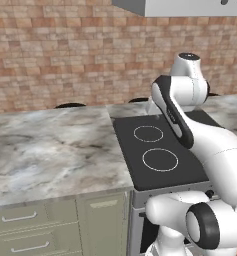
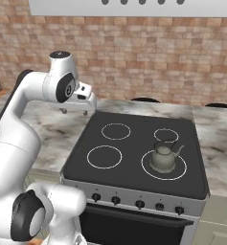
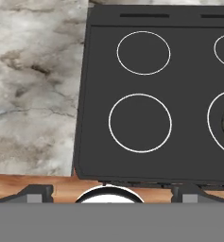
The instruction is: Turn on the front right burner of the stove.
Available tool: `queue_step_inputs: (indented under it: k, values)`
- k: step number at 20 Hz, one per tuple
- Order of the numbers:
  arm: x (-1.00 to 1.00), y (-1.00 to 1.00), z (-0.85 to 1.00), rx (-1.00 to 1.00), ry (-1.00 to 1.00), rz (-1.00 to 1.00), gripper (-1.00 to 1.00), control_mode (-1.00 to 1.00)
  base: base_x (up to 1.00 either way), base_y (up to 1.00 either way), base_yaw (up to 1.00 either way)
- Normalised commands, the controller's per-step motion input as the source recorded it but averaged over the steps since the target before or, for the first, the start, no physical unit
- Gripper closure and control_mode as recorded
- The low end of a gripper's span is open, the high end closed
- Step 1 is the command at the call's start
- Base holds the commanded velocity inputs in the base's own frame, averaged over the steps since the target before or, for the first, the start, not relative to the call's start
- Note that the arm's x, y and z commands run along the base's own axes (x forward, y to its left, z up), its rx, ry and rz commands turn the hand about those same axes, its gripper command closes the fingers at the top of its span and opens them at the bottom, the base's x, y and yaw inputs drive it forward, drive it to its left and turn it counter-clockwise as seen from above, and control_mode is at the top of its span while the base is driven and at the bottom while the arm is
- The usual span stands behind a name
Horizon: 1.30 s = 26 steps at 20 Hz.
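Note:
The stove point(image 2: 134, 167) has a flat black glass cooktop with four white rings and a row of small black knobs point(image 2: 140, 204) on its silver front panel. The front right burner point(image 2: 177, 171) is the widest ring, and a grey kettle point(image 2: 163, 158) stands on it. At the right edge of the hand view, part of that burner point(image 3: 217, 130) shows. My gripper point(image 2: 74, 111) hangs high up near the stove's front left part, well away from the knobs. It is open, with its fingertips point(image 3: 38, 193) far apart and nothing between them.
Marble counter point(image 1: 50, 150) stretches left of the stove, with pale drawers point(image 1: 20, 217) below it. More counter point(image 2: 220, 143) lies to the right. A brick wall point(image 2: 158, 57) stands behind and a range hood point(image 2: 134, 5) overhangs the cooktop. My own arm point(image 1: 215, 145) covers the stove's right side in the left base view.

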Motion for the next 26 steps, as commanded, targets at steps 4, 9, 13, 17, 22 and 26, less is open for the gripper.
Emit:
queue_step_inputs:
  k: [4,9,13,17,22,26]
  values:
    - [0.0,0.0,0.0,0.0,0.0,0.0,-1.0,1.0,0.0,0.0,0.0]
    - [0.0,0.0,0.0,0.0,0.0,0.0,-1.0,1.0,-0.05,0.0,0.0]
    - [0.0,0.0,0.0,0.0,0.0,0.0,-1.0,1.0,-0.02,0.0,0.0]
    - [0.0,0.0,0.0,0.0,0.0,0.0,-1.0,1.0,0.0,0.0,0.0]
    - [-0.14,-0.22,-0.19,0.0,-0.05,0.0,-1.0,-1.0,0.0,0.0,0.0]
    - [-0.41,-0.99,-0.58,0.03,0.0,0.0,-1.0,-1.0,0.0,0.0,0.0]
